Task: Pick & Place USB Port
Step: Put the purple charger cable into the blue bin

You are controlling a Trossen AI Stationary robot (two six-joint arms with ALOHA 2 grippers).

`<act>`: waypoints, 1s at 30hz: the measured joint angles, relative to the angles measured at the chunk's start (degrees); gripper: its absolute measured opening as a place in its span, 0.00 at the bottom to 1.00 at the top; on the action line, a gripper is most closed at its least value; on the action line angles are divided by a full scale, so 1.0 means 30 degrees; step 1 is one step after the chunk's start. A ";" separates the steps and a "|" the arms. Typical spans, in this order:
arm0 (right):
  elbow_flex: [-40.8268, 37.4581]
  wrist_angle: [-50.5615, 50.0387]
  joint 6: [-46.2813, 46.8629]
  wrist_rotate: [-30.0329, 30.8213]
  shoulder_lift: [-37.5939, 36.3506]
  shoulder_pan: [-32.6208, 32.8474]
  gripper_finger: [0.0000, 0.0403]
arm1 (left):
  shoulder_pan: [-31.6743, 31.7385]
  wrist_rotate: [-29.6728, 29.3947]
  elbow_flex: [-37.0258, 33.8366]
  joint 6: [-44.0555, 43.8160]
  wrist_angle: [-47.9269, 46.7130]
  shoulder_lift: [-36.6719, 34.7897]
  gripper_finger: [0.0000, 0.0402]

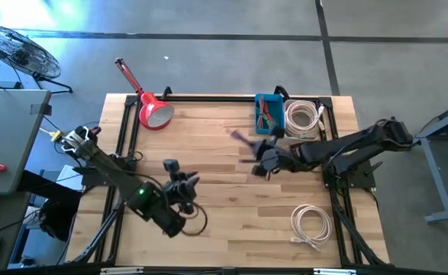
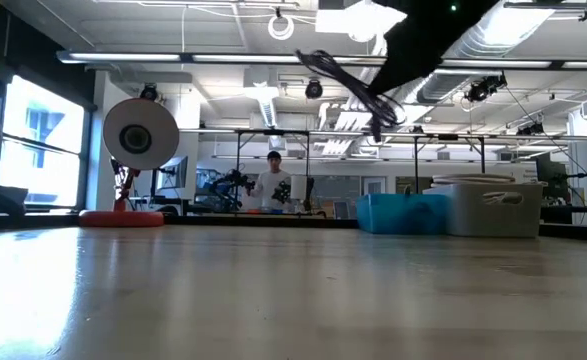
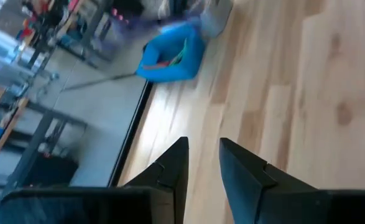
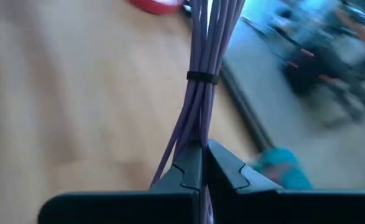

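Where blue bin [image 1: 267, 111] borders cable coil [image 1: 302, 118]

Purple cable bundle [image 4: 202, 74]; blue bin [image 1: 268, 113]; red lamp [image 1: 153, 112].

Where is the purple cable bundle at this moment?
The purple cable bundle is pinched in the shut right gripper. In the high view it sticks out over the table's middle, just in front of the blue bin on the right side.

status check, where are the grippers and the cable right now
Right gripper shut on purple cable bundle, lifted above mid-table near the blue bin. Left gripper empty, jaws slightly apart, over the near-left table. Nothing in the way.
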 joint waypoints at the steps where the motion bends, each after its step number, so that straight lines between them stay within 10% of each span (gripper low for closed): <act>1: 0.0000 -0.0664 0.0300 0.0473 -0.0385 -0.0396 0.00 | 0.0193 0.0107 0.0000 -0.0294 -0.0394 -0.0005 0.21; 7: 0.0000 -0.3427 0.2325 -0.0417 -0.2374 -0.4458 0.00 | 0.1133 0.0450 -0.0044 -0.0583 -0.1343 0.0173 0.21; 17: -0.0007 -0.3213 0.2643 -0.7897 -0.1547 -1.3172 0.00 | 0.2227 0.3664 -0.0036 0.1113 -0.0640 0.0279 0.21; 30: -0.0022 -0.0385 0.2934 -1.1938 0.2296 -1.5028 0.00 | 0.2193 0.4842 -0.0036 0.1150 -0.0228 0.0279 0.21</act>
